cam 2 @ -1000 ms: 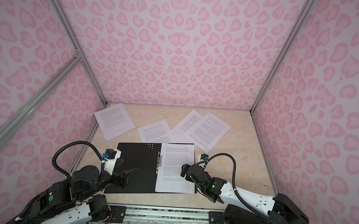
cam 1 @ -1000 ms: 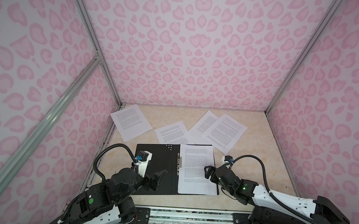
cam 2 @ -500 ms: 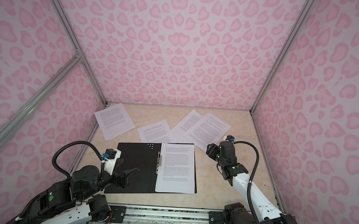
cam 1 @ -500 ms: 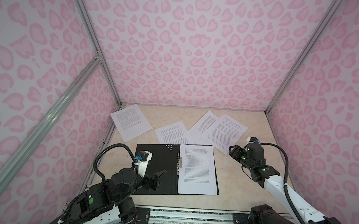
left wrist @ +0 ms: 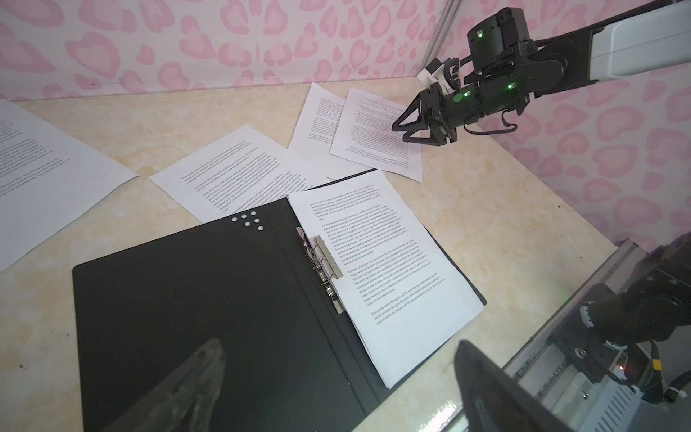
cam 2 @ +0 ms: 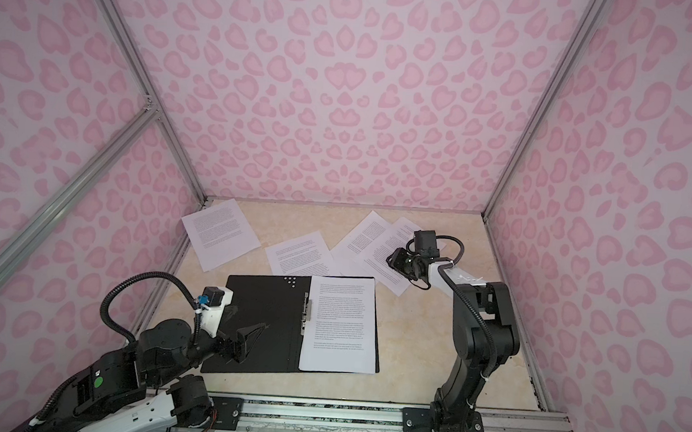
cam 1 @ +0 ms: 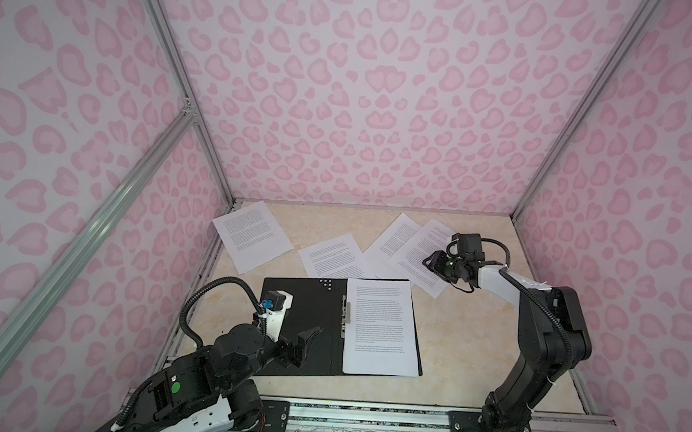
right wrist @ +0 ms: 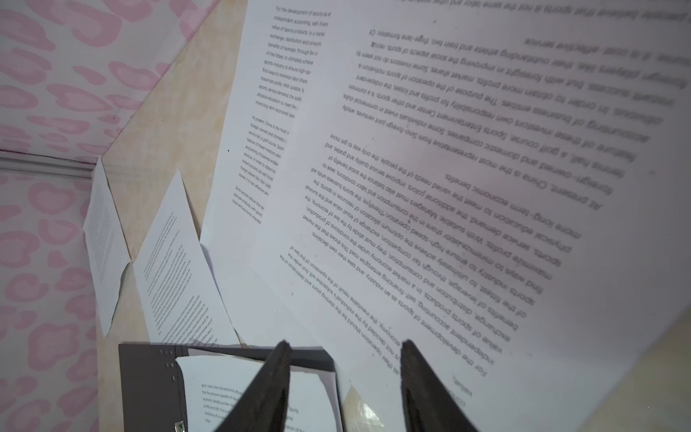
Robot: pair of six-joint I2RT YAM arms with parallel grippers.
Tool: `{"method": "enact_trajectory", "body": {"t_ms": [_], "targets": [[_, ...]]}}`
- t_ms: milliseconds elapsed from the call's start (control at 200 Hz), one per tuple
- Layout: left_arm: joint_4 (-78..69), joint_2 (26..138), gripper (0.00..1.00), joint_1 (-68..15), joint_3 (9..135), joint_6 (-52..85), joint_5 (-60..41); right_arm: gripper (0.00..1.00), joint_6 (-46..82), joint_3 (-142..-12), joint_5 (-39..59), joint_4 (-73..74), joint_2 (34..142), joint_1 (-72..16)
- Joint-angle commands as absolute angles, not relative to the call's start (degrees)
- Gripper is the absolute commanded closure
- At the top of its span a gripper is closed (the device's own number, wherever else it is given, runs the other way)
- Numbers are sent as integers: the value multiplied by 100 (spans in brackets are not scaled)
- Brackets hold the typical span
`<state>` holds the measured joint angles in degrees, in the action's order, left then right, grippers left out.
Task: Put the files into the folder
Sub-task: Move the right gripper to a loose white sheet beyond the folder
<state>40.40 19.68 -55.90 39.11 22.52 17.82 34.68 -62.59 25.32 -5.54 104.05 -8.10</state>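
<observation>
1. Black, matte and flat, the folder lies open on the beige marbled table. A metal clip sits at its spine and a filed sheet of white printed paper covers its right half.
2. More files, thin text-covered pages, lie scattered beyond it, and two of them overlap.
3. The right gripper hovers over the far-right sheet, jaws partly parted and grasping nothing. The left gripper, spread wide, hangs over the folder's bare left half.
4. The right fingertips do not touch paper.
</observation>
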Motion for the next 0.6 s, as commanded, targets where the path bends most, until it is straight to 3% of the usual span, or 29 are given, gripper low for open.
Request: {"method": "enact_trajectory", "body": {"t_ms": [0,595], "targets": [[3951,1993,3,-5590,3902,2250,1831,50,3357,-6258,2660,-678,10524,-793],[3938,1994,3,-5590,3893,2250,1793,44,3634,-5629,2541,-478,10644,90]]}}
